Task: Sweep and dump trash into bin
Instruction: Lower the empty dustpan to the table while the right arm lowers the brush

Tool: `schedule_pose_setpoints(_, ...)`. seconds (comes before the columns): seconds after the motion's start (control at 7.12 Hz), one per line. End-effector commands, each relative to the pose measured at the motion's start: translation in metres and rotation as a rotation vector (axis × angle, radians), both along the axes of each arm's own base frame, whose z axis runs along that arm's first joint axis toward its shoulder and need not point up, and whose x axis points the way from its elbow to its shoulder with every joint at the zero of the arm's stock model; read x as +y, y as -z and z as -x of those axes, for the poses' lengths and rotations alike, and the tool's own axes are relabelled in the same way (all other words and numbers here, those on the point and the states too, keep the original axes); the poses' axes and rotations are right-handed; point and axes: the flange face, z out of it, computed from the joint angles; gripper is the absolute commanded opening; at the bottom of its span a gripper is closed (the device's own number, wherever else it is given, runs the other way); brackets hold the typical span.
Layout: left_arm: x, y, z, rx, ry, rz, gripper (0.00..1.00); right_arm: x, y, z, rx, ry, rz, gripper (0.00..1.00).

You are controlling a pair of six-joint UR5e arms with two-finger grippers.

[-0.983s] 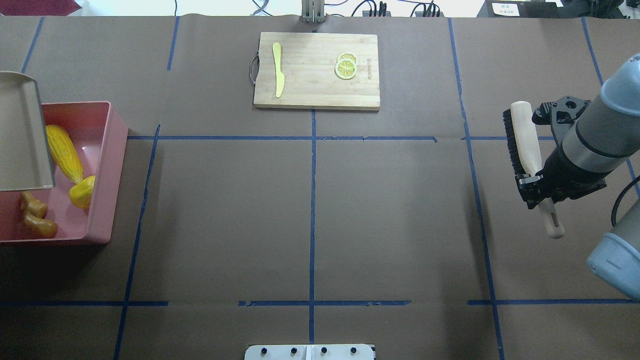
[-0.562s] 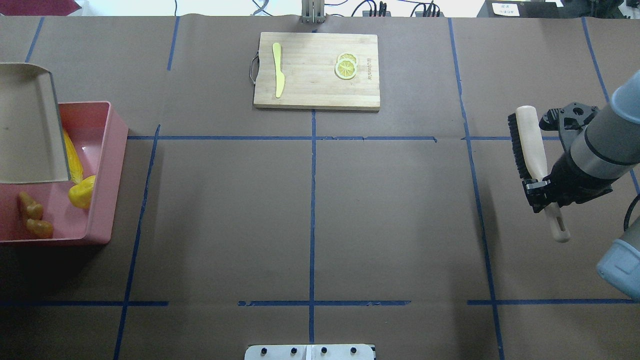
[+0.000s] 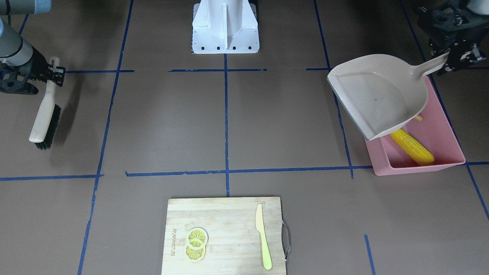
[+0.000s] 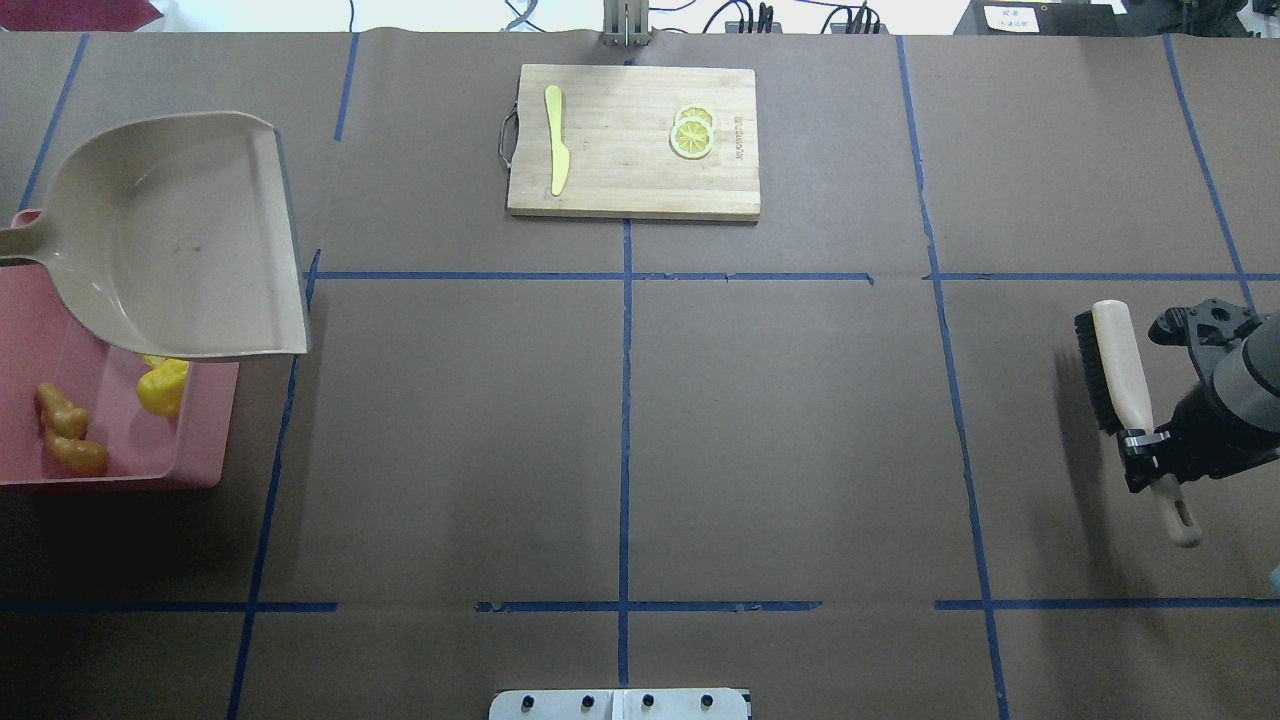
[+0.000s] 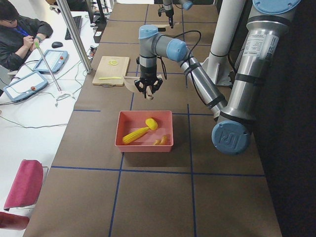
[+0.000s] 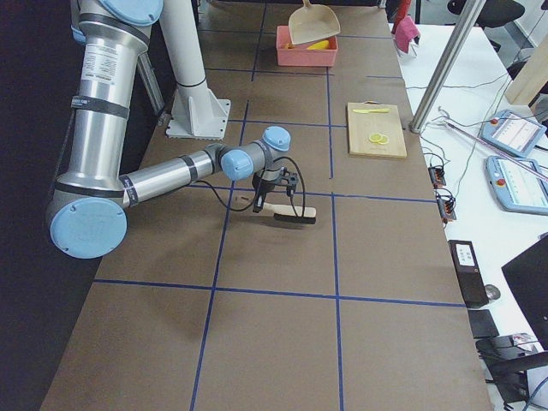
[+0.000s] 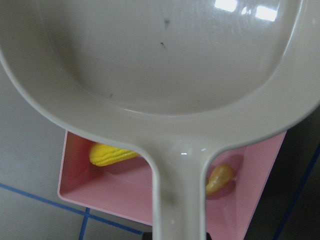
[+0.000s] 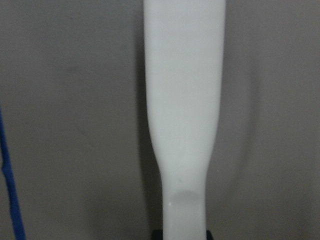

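Note:
The pink bin [image 4: 205, 440] stands at the table's left end. In it lie the yellow potato-like lump [image 4: 162, 388] and the tan ginger root [image 4: 66, 437]. The corn cob [image 3: 412, 146] is also in the bin [image 3: 443, 151], half under the dustpan. My left gripper [image 3: 456, 57] is shut on the handle of the empty beige dustpan [image 4: 175, 240], held about level above the bin's far end. My right gripper [image 4: 1150, 470] is shut on the handle of a white plastic brush [image 4: 1118, 365], low over the table's right end.
A wooden cutting board [image 4: 620, 160] at the far middle carries a pale yellow knife [image 4: 556, 140] and lemon slices [image 4: 692, 132]. The robot's white base plate [image 4: 620, 704] is at the near edge. A person [image 5: 19, 34] sits beyond the table.
The dustpan has swung from tipped over the bin to level, shifting right and hiding the corn from above. The right arm has carried the brush nearer the robot and further right.

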Motion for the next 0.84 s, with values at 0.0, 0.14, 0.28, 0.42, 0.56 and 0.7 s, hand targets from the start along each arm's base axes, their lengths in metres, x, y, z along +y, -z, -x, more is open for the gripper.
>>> schedule_pose_setpoints(0.0, 0.006, 0.012, -0.036, 0.019, -0.044, 0.002, 0.02, 0.01, -0.038, -0.007, -0.003, 0.004, 0.018, 0.0)
schedule_pose_setpoints(0.14, 0.008, 0.014, -0.048, 0.021, -0.057, 0.009, 0.02, 0.01, -0.046, -0.008, 0.003, 0.004, 0.029, 0.01)
schedule_pose_setpoints(0.28, 0.006, 0.018, -0.06, 0.024, -0.074, 0.004, 0.02, 0.01, -0.046, -0.008, 0.005, 0.003, 0.03, 0.07)
schedule_pose_setpoints(0.42, 0.006, 0.022, -0.07, 0.027, -0.086, 0.004, 0.02, 0.009, -0.046, -0.009, 0.003, 0.002, 0.03, 0.13)
schedule_pose_setpoints(0.56, -0.001, 0.022, -0.082, 0.024, -0.099, 0.01, 0.02, 0.007, -0.046, -0.01, 0.003, -0.004, 0.03, 0.25)
schedule_pose_setpoints(0.7, -0.005, 0.021, -0.096, 0.02, -0.116, 0.014, 0.02, 0.006, -0.045, -0.012, 0.003, -0.012, 0.028, 0.9)
